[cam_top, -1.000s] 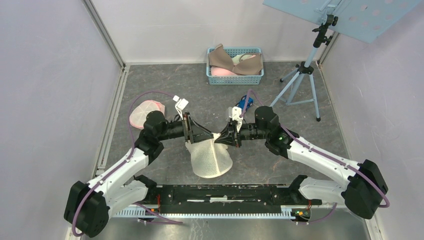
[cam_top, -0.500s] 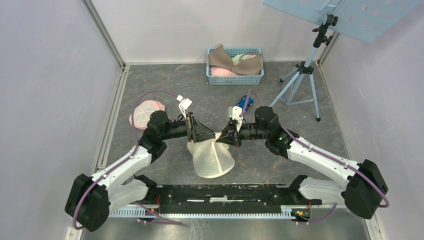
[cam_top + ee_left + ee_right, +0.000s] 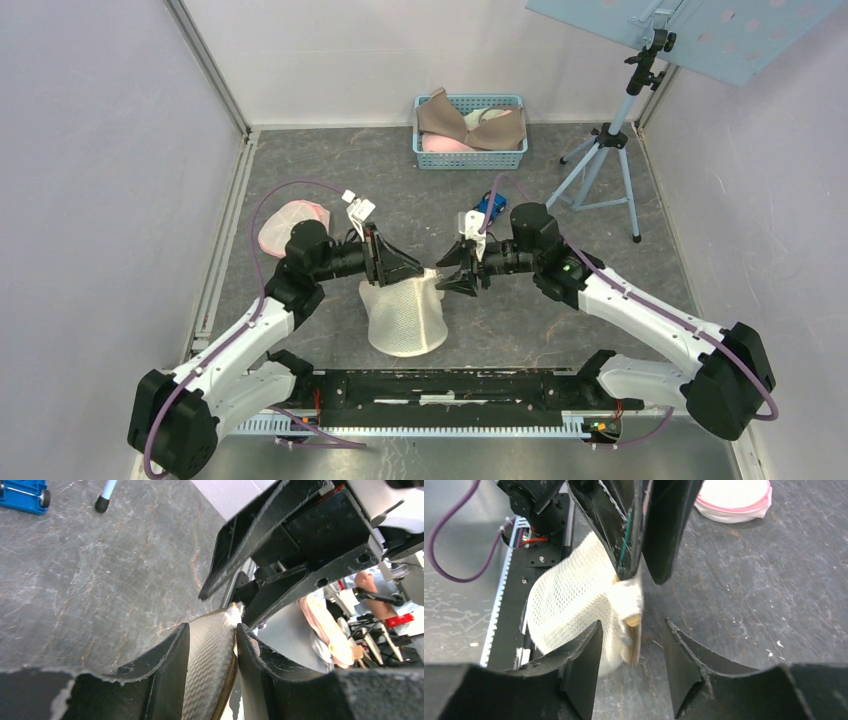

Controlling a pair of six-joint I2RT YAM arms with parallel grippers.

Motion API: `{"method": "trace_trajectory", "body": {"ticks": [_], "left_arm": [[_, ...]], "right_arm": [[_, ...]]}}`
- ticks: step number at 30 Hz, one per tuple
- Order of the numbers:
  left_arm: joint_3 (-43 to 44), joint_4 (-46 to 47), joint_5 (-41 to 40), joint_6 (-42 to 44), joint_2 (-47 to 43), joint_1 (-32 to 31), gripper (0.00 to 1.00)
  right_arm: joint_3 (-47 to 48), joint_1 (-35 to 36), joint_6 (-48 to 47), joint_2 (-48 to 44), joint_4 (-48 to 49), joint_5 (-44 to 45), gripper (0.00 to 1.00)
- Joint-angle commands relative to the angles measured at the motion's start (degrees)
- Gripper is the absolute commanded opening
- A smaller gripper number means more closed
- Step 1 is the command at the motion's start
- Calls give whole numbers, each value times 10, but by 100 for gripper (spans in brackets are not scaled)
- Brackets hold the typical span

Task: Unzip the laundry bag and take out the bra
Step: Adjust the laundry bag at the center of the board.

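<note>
1. The left gripper [image 3: 212, 632] has its jaws clamped on the top edge of the laundry bag [image 3: 403, 320]. In the left wrist view the white mesh fills the gap between the two black fingers [image 3: 167, 675].
2. The right gripper [image 3: 633, 626] faces it from the opposite side with its jaws apart. The corner of the bag's edge sits in the gap between them, not pinched, and there is clear space beside the right-hand finger [image 3: 689, 665].
3. A tan strip [image 3: 634, 639] runs along the bag's edge at that corner. Whether it is the bra or part of the bag's seam cannot be told.
4. The two grippers meet nose to nose over the middle of the tabletop [image 3: 330, 170]. The bag's rounded body spreads from them toward the near edge, just ahead of the black rail [image 3: 450, 385] between the arm bases.
5. To the left of the left arm, toward the left edge, lies a round white mesh item with a pink rim [image 3: 290, 225], well apart from the bag.
6. A small blue object [image 3: 490, 206] lies just behind the right wrist.
7. A blue basket [image 3: 470, 160] stands at the middle of the far edge, holding tan and pink bras [image 3: 445, 118].
8. A tripod [image 3: 600, 160] stands near the far right corner and carries a tilted, perforated pale blue panel [image 3: 700, 30].
</note>
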Motion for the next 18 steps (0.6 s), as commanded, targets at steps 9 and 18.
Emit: {"method": "trace_trajectory", "body": {"ticks": [9,18], "left_arm": [[56,-84,101,234,0,16,2],[41,-56,73,226,-5,16,2]], "right_arm": [[43,-32,-132,-22,-118,-55,44],[-19,-26,109,-2,43,-108,33]]}}
